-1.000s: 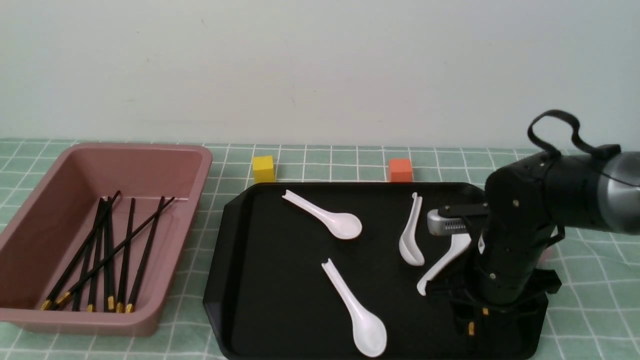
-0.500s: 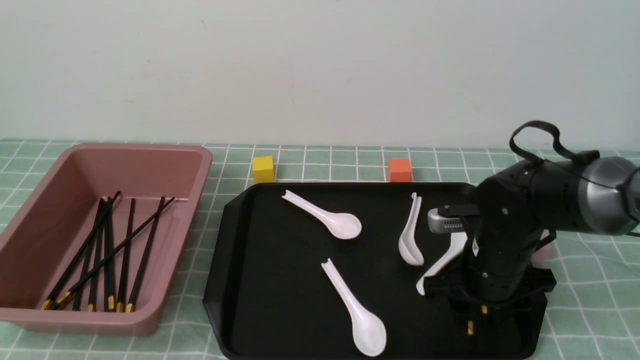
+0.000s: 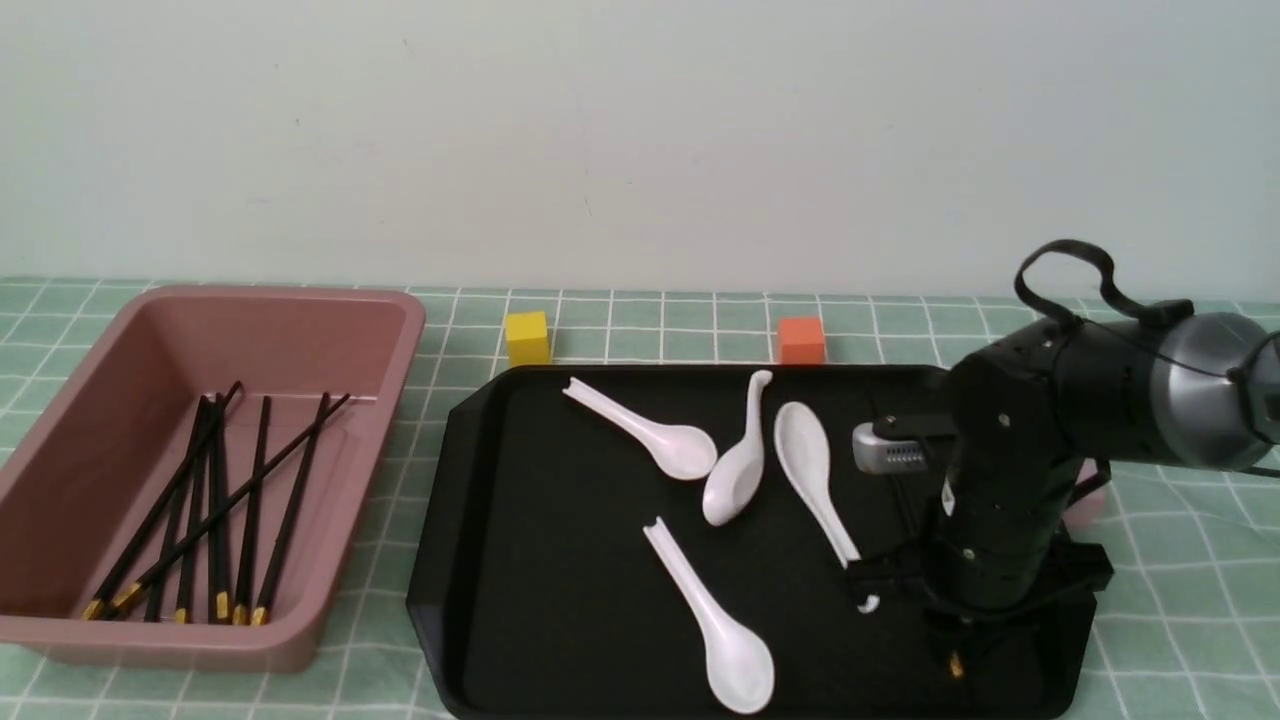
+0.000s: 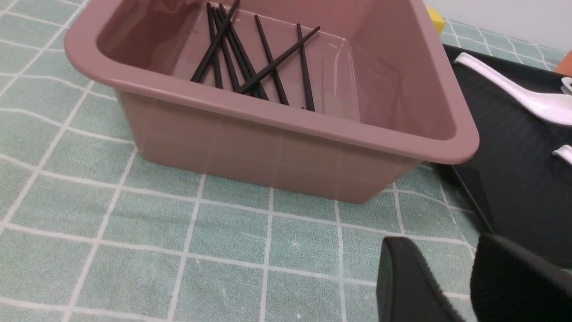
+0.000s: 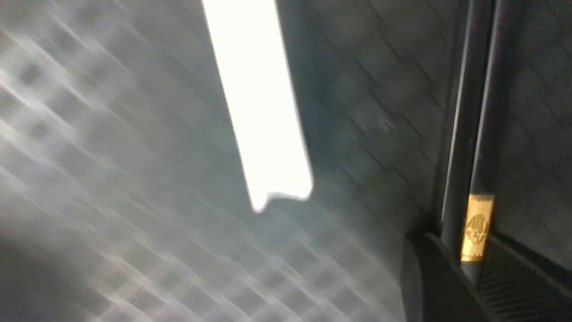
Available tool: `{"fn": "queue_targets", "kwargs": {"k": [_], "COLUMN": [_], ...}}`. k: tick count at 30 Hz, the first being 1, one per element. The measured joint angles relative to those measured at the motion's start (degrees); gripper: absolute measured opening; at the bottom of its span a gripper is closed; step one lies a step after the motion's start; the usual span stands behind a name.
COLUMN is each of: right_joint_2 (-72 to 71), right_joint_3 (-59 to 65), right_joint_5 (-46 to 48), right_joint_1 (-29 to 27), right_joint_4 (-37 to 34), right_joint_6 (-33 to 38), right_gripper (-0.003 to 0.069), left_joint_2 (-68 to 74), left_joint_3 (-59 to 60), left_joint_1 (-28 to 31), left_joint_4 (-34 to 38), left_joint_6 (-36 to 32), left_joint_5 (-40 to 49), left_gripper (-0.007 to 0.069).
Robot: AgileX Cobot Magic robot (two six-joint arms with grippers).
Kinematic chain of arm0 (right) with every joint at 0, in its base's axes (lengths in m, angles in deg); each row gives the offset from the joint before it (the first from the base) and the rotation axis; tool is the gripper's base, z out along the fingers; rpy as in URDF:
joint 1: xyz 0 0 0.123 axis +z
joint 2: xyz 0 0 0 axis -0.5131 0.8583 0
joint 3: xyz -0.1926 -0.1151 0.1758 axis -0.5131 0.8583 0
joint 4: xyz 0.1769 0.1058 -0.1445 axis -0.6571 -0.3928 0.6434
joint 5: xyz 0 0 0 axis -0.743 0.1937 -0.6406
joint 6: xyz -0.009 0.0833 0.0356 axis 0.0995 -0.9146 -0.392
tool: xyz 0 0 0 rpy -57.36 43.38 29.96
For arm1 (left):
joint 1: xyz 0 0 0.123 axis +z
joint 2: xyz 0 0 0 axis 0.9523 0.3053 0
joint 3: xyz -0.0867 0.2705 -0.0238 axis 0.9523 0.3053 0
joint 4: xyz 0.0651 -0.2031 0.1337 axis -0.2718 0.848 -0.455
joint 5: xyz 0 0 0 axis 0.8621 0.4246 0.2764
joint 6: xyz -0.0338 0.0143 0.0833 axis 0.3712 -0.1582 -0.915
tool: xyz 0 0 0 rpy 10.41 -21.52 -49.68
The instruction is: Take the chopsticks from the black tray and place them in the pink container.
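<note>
Remotely guided, my right claw (image 5: pixel 456 238) reaches down over the black tray (image 3: pixel 590 600), its fingers drawn in narrow about two side-by-side chopsticks (image 5: pixel 476 228) near their thicker ends; whether they are pinched yet, I cannot tell. One gold band shows plainly between the fingers. The pink container (image 3: pixel 365 480) lies well off to that claw's left, beyond the spread of white spoons (image 3: pixel 740 640), and already holds at least seven black sticks (image 3: pixel 249 520), some crossed over others. Much of the job thus looks done, with the pair at my claw left to lift, carry across and release; more may lie hidden beneath the arm. My left claw (image 4: pixel 442 243), fingers apart with nothing between them, waits over the surface (image 4: pixel 232 250) near the container. Beside the right claw lies a spoon handle (image 5: pixel 263 116), apart from the sticks, which a careless lift could nudge.
</note>
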Motion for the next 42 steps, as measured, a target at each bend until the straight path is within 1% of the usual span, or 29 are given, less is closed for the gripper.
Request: {"fn": "queue_targets", "kwargs": {"k": [5, 8, 10, 14, 16, 18, 20, 21, 22, 25, 26, 27, 30, 35, 36, 39, 42], "right_joint_2": [-5.09, -10.88, -12.94, -18.39, -18.91, -18.50, -16.57, -16.31, -13.73, -7.60, -4.58, -4.07, 4.34, 13.82, 14.37, 17.91, 19.07], "right_joint_3": [0.58, 0.25, -0.44, -7.29, -11.52, -14.70, -18.49, -19.22, -22.05, -26.34, -28.22, -28.52, -33.40, -38.09, -38.27, -38.74, -38.91], "right_joint_5": [6.65, 10.55, 11.94, 13.31, 12.48, 10.62, 7.45, 6.71, 3.55, -2.36, -5.35, -5.86, -14.88, -26.92, -27.41, -34.14, -36.72], "right_joint_1": [-0.06, -0.06, -0.06, 0.85, 2.60, 4.77, 8.52, 8.88, 11.80, 16.60, 18.12, 18.69, 22.76, 26.47, 26.57, 27.77, 28.10], "right_joint_4": [1.73, 2.58, 2.49, -1.06, -4.33, -7.65, -12.55, -13.41, -16.24, -20.89, -22.60, -22.87, -27.21, -30.46, -30.58, -31.73, -32.02], "right_joint_6": [0.18, 0.38, 0.38, 2.04, 4.60, 7.10, 10.29, 10.90, 13.29, 17.26, 18.57, 19.09, 21.81, 22.26, 22.26, 22.26, 22.26], "right_gripper": [0.0145, 0.0145, 0.0145, 0.0145, 0.0145, 0.0145, 0.0145, 0.0145, 0.0145, 0.0145, 0.0145, 0.0145, 0.0145, 0.0145, 0.0145, 0.0148, 0.0171], "left_joint_2": [0.00, 0.00, 0.00, 0.00, 0.00, 0.00, 0.00, 0.00, 0.00, 0.00, 0.00, 0.00, 0.00, 0.00, 0.00, 0.00, 0.00], "left_joint_3": [0.00, 0.00, 0.00, 0.00, 0.00, 0.00, 0.00, 0.00, 0.00, 0.00, 0.00, 0.00, 0.00, 0.00, 0.00, 0.00, 0.00], "left_joint_1": [0.00, 0.00, 0.00, 0.00, 0.00, 0.00, 0.00, 0.00, 0.00, 0.00, 0.00, 0.00, 0.00, 0.00, 0.00, 0.00, 0.00], "left_joint_4": [0.00, 0.00, 0.00, 0.00, 0.00, 0.00, 0.00, 0.00, 0.00, 0.00, 0.00, 0.00, 0.00, 0.00, 0.00, 0.00, 0.00], "left_joint_6": [0.00, 0.00, 0.00, 0.00, 0.00, 0.00, 0.00, 0.00, 0.00, 0.00, 0.00, 0.00, 0.00, 0.00, 0.00, 0.00, 0.00], "left_joint_5": [0.00, 0.00, 0.00, 0.00, 0.00, 0.00, 0.00, 0.00, 0.00, 0.00, 0.00, 0.00, 0.00, 0.00, 0.00, 0.00, 0.00], "left_gripper": [0.0239, 0.0239, 0.0239, 0.0239, 0.0239, 0.0239, 0.0239, 0.0239, 0.0239, 0.0239, 0.0239, 0.0239, 0.0239, 0.0239, 0.0239, 0.0239, 0.0239]}}
